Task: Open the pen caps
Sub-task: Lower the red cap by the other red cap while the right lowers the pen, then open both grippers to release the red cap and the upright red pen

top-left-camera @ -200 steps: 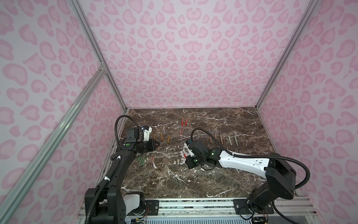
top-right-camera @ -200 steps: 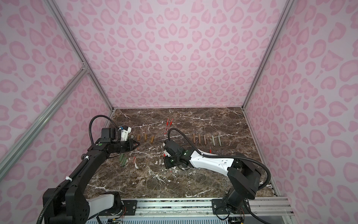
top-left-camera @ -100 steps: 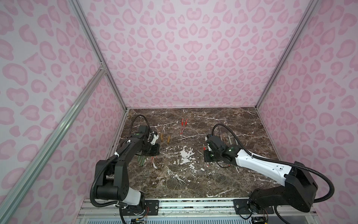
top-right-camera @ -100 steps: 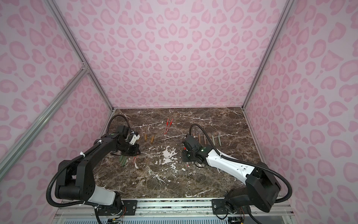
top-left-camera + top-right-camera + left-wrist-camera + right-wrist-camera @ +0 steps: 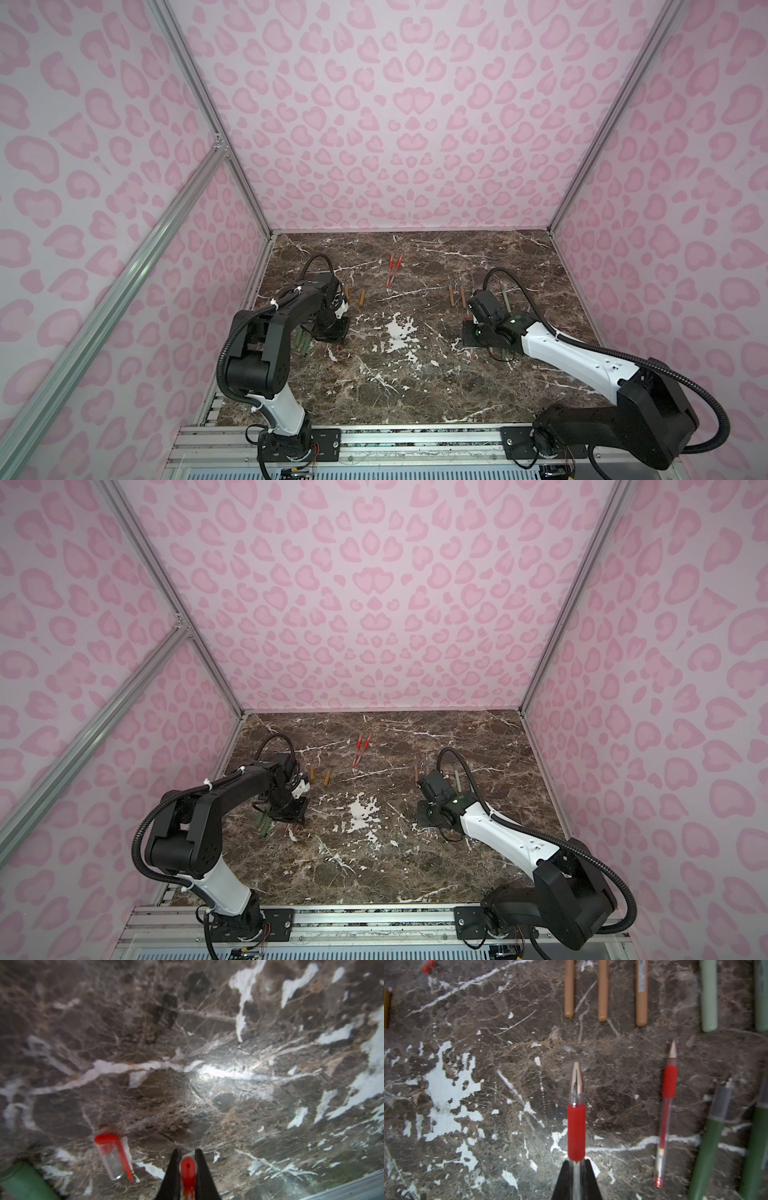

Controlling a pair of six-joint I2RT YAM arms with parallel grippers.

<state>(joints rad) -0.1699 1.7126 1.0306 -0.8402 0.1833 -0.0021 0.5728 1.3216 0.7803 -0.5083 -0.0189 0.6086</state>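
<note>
Left gripper (image 5: 188, 1169) fingers (image 5: 172, 1172) pinched shut on a red cap (image 5: 188, 1174), glossy, slim, long axis running straight out between them. Right gripper (image 5: 576, 1176) fingers (image 5: 564, 1178) clamped on an uncapped red pen (image 5: 576, 1118): clear barrel, rubbery red grip, bright metal cone tip pointing ahead. Cap and pen well apart, one on each side of the marbled tabletop (image 5: 415, 374). Probably set-down next: for the cap, beside the clear red-topped cap (image 5: 111, 1157) lying just to one side; for the pen, parallel to the second red pen (image 5: 667, 1113). Two capped red pens (image 5: 392, 270) left at the back, midway between the arms
</note>
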